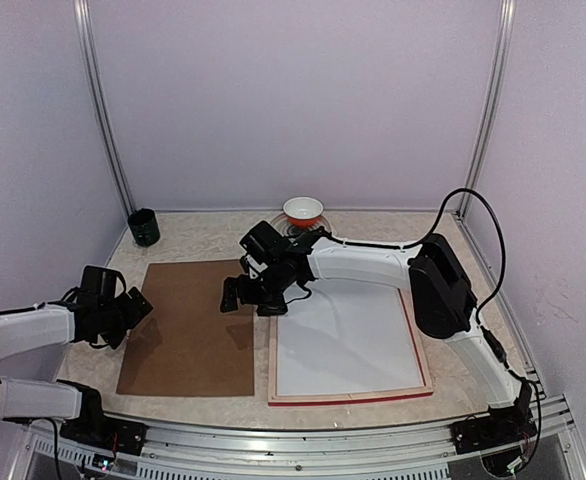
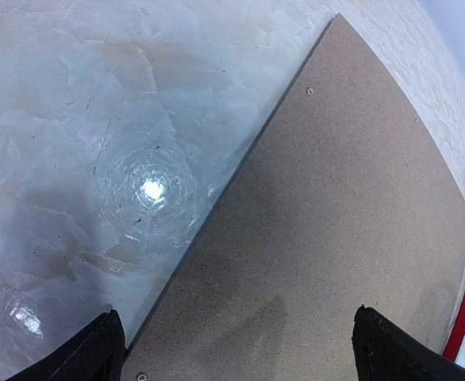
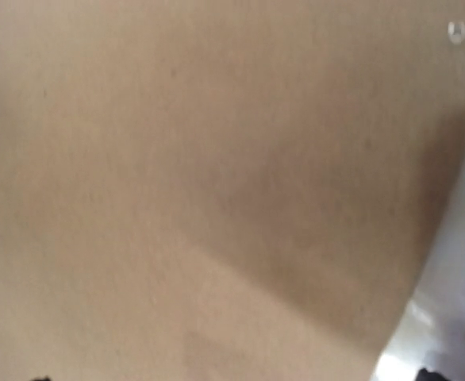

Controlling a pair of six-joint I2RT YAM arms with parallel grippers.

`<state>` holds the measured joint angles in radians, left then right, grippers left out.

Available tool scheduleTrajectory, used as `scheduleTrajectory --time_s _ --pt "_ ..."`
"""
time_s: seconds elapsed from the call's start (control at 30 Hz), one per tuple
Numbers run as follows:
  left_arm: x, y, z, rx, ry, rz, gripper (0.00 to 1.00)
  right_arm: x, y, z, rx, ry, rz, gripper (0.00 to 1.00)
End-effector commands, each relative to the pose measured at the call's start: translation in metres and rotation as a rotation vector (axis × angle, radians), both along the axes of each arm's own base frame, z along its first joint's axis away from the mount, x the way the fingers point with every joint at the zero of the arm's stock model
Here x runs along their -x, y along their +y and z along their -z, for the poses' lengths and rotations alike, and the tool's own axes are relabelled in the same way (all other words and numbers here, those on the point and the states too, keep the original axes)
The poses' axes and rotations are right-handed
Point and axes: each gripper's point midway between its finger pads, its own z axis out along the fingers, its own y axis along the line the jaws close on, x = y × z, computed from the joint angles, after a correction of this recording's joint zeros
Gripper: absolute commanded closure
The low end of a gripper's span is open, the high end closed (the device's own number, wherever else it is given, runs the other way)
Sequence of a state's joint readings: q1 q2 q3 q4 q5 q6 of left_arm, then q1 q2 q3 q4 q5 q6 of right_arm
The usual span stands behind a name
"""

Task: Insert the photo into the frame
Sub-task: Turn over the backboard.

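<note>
**Frame** [image 1: 351, 399]: flat on table [image 1: 203, 235], right of centre, pale wood side upward, red showing along the near and right edges. Opening filled by a white sheet [image 1: 348, 345]; whether this is the photo lying face down, impossible to tell.

**Board** [image 1: 193, 330]: brown, flat, just beside the frame on its left, the facing edges roughly parallel with a narrow strip of table between.

**Left gripper** [image 1: 133, 308]: low at the board's left edge. Spread wide in the wrist view, with the two black fingertips [image 2: 90, 357] at the lower corners, one over table, the other over board, nothing between them.

**Right gripper** [image 1: 245, 296]: arm stretched leftward across the frame's far edge, tool above the board's right edge, close to the frame's far-left corner. Wrist view blurred and almost wholly brown board. Dark slivers of fingertip at both lower corners, well apart, so apparently spread and pinching nothing.

**Cup** [image 1: 143, 227]: dark, upright, far-left corner of the table.

**Bowl** [image 1: 303, 210]: white inside, reddish outside, far centre near the wall.
</note>
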<state>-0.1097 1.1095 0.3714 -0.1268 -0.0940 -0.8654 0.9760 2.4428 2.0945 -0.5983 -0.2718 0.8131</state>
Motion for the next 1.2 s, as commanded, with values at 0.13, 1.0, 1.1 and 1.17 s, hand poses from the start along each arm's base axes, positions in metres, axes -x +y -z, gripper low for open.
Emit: scheduleTrajectory --time_s 0.13,1.0,1.1,1.17 --pt "-0.001 -0.005 0.009 -0.018 -0.001 0.030 0.01 -0.007 0.006 0.021 0.031 0.042 0.058 0.01" --pt "0.007 -0.025 0.023 0.008 0.014 0.103 0.03 0.021 0.024 -0.088 -0.602 0.139 -0.106 0.01" --pt "0.006 -0.027 0.020 0.014 0.005 0.108 0.03 0.032 0.024 -0.108 -0.684 0.145 -0.170 0.01" --pt "0.004 -0.028 0.017 0.019 -0.003 0.112 0.03 0.036 0.022 -0.119 -0.730 0.132 -0.192 0.01"
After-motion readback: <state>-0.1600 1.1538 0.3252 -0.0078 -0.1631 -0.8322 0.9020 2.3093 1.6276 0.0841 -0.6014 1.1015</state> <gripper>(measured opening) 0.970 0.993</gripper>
